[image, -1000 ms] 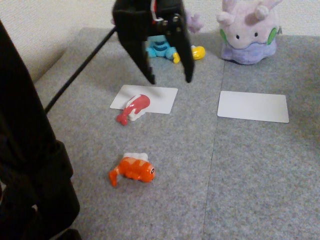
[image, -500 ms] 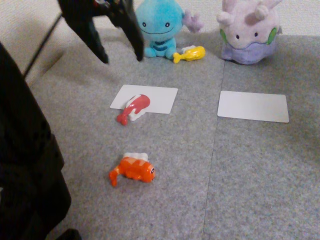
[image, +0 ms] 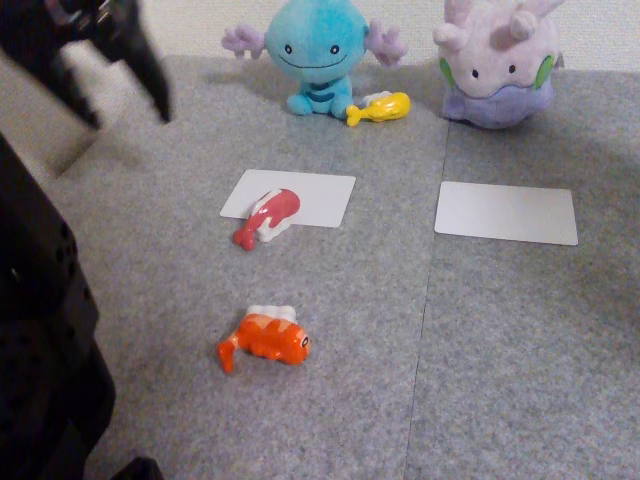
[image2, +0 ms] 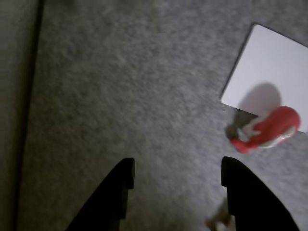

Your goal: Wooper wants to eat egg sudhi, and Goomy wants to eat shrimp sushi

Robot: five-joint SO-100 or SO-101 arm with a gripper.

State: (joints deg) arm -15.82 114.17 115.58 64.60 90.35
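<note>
Tool [image: 125, 108]: black 2-finger type, blurred at upper left of the fixed view, raised over the grey carpet-like mat [image: 500, 350] covering the counter. Fingers spread apart, nothing between them. Wrist view confirms: tool [image2: 175, 175] gaping, both dark fingertips [image2: 126, 174] over bare grey mat.

Wooper [image: 312, 52]: light-blue round plush, wide smile, purple branching gills either side. Upright at the back of the mat, centre-left in the fixed view.

Egg sudhi [image: 380, 107]: small glossy yellow toy sushi on a white rice base. Lies on the mat just beside Wooper's foot, on its right in the fixed view.

Goomy [image: 498, 62]: pale lilac blob plush, darker purple base, green cheek spots, stubby horns. Upright at the back right, well apart from the tool.

Shrimp sushi [image: 266, 339]: small orange striped toy sushi, dark eye, white rice base. Lies on bare mat near the front, left of centre.

2 white rectangular cards flat on the mat: left card [image: 315, 198] in front of Wooper, right card [image: 506, 212] in front of Goomy. Right card bare.

Smooth red-pink toy sushi [image: 267, 217]: overlaps the left card's front-left corner, tail on the mat. Wrist view shows it [image2: 269, 129] at right, at the card's edge.
</note>
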